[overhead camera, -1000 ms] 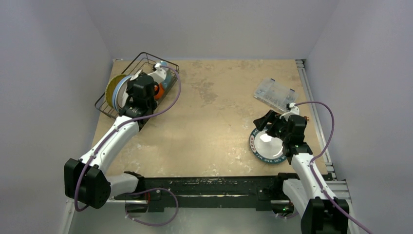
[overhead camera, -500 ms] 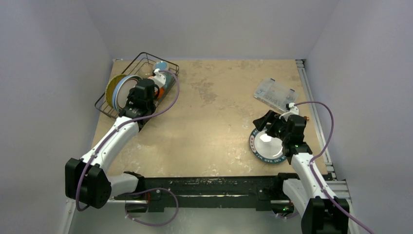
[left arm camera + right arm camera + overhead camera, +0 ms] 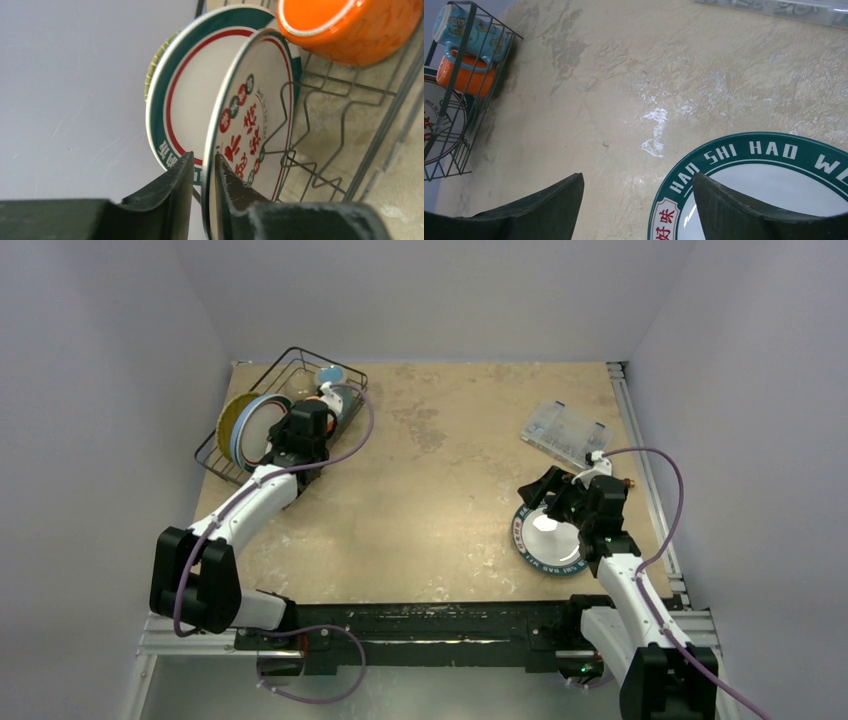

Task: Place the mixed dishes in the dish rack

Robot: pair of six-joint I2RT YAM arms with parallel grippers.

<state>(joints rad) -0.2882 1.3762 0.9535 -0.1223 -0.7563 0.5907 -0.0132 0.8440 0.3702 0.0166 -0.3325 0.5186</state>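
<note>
left arm has swung its elbow in closer to the rack since a second ago. its wrist has slid a little toward the near side, so the white face of a standing plate now shows from above. the right arm has not moved.

the dish rack [image 3: 330, 360] sits at the far left corner of the table [image 3: 450, 440]. the left gripper [image 3: 203, 165] is high, at the top of a plate in it. its fingers are narrow, one on each side of the rim of the red-dotted plate [image 3: 250, 120], opening around the edge. that plate stands on its edge among the wires, just beside the teal-rimmed plate in the rack [image 3: 175, 100]. i cannot tell if the two touch. holding it by the rim kept it upright, so it could slip into a slot and not fall flat. i think this plate is already set down and the job now is to let go gently. if the fingers pull away crooked, it could tip.

the yellow woven plate [image 3: 226, 422] stands at the left end of the rack. the orange cup [image 3: 345, 30] and the blue mug [image 3: 464, 27] lie at the far end, out of the way of the plates.

the right gripper [image 3: 638, 176] hangs just above the plate on the table [image 3: 769, 195], which lies flat near the right edge. its fingers are wide apart and hold nothing. i guess they are spread to fit over the rim. the clear box [image 3: 565, 433] near the far right corner is not a dish.
</note>
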